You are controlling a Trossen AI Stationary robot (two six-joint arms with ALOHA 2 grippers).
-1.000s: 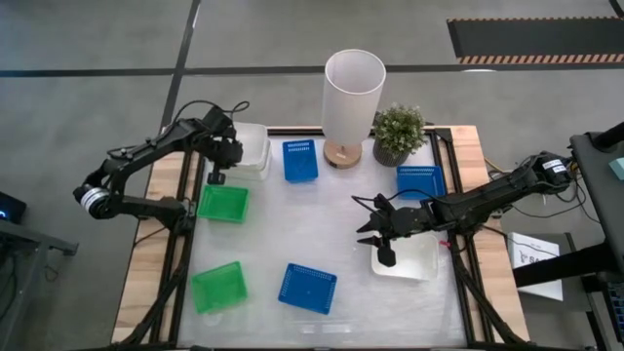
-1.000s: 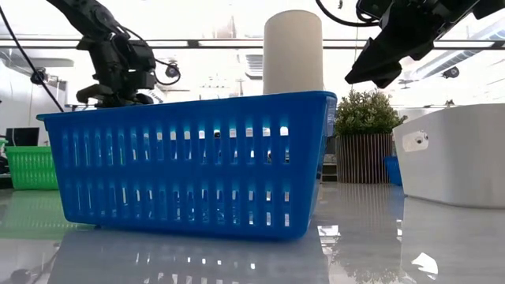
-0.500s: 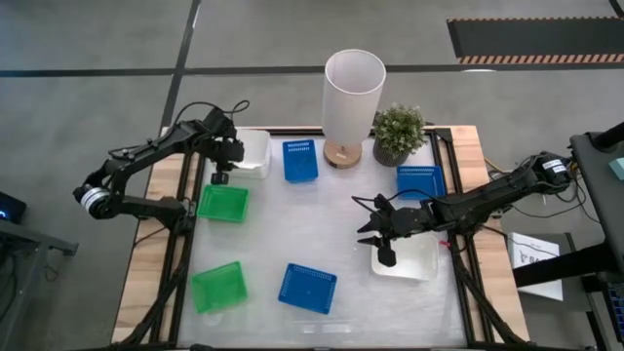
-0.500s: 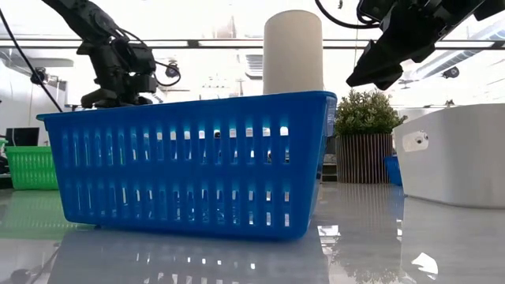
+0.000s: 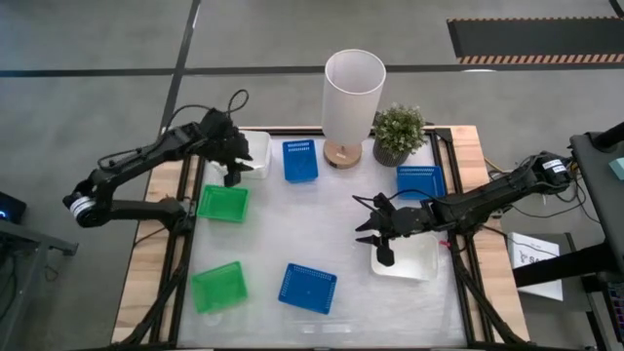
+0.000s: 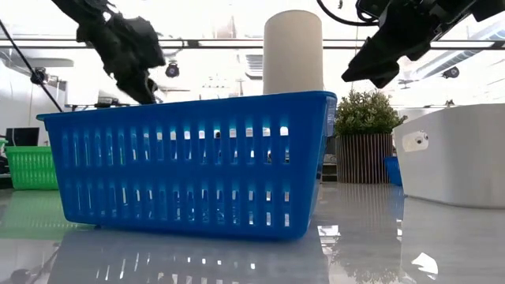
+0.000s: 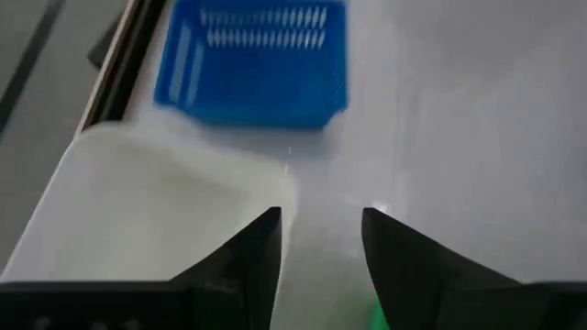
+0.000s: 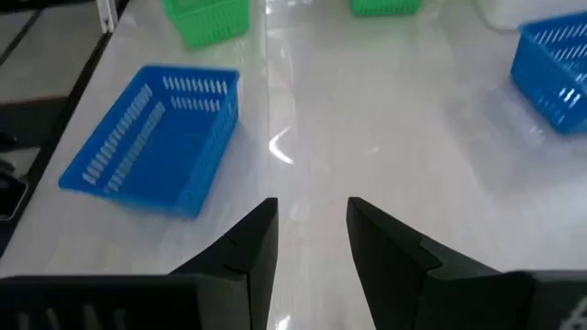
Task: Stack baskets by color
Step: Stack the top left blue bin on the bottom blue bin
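White baskets sit in two places on your tabletop (image 5: 331, 210): one stack (image 5: 252, 151) at the far left corner, another basket (image 5: 414, 258) near the right edge. Three blue baskets lie apart: one (image 5: 299, 160) beside the white stack, one (image 5: 421, 181) at the right, one (image 5: 307, 288) near the front. Two green baskets (image 5: 223, 203) (image 5: 218, 287) line the left side. Your left fingers (image 5: 231, 166) hover open over the white stack's edge, holding nothing. Your right fingers (image 5: 378, 234) hang parted and empty above the table just left of the right white basket. A lamp (image 5: 352, 93) and plant (image 5: 398, 132) stand behind.
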